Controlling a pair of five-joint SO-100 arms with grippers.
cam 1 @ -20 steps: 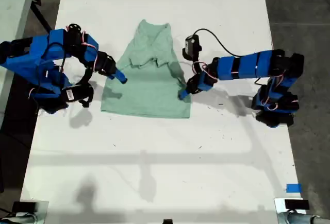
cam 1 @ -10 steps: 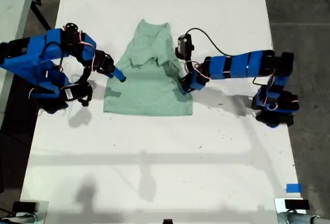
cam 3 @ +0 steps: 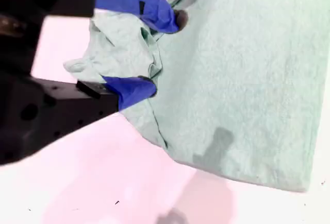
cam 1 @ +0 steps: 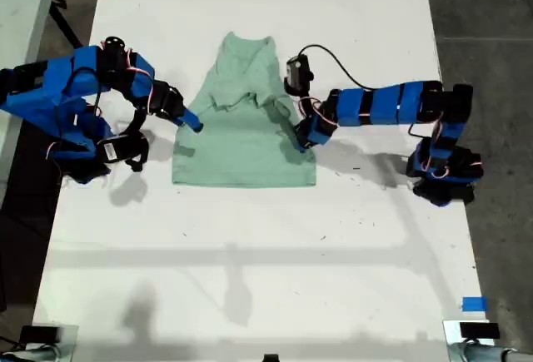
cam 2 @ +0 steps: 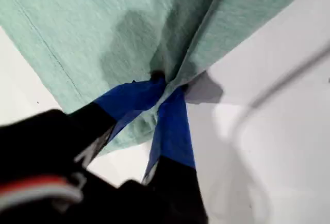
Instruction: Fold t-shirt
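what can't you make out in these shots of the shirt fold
- Neck label of the t-shirt: too small in the exterior view, outside both wrist views.
- How much cloth my first hand pinches: in the first wrist view its own fingertips cover it.
- Whether my second hand truly grips the bunched cloth: in the second wrist view the folds hide the contact.

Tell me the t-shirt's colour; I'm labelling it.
Plain pale mint green t-shirt, clearest in the exterior view.

T-shirt (cam 1: pixel 246 133) matt knit cloth; table (cam 1: pixel 250 254) smooth white.
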